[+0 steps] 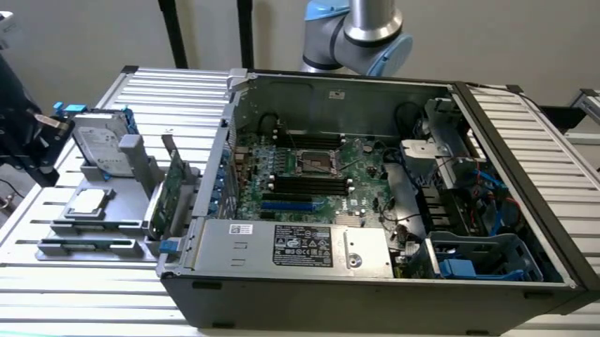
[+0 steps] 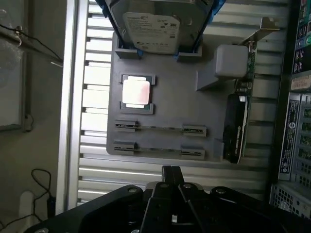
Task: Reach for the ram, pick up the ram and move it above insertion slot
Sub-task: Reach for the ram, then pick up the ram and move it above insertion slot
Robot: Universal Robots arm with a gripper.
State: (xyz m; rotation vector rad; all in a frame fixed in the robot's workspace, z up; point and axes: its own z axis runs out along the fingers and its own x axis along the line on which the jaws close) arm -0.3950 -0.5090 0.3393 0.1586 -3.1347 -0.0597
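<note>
The fingers [image 2: 170, 170] are pressed together with nothing between them, over the slatted counter [image 1: 56, 288] and just short of the grey holder tray [image 2: 194, 102]. The ram [image 2: 158, 150] stands on edge in the tray's end clips. It is the row nearest the fingers and is not touched by them. A second thin stick [image 2: 160, 127] lies parallel just beyond it.

In the exterior view the ram [image 1: 89, 245] is at the lower left, at the front of the tray. Behind it on the tray are a square processor chip [image 1: 87, 201] and an upright hard drive [image 1: 101, 144]. A green expansion card [image 1: 171, 193] stands at the tray's edge, beside the open computer case [image 1: 375, 291].

The insertion slot [image 1: 310, 184] is one of the parallel black rows on the motherboard, near the middle of the exterior view, just above a shorter blue slot [image 1: 286, 206]. The arm [image 1: 361, 31] shows at the top of that view, behind the case.
</note>
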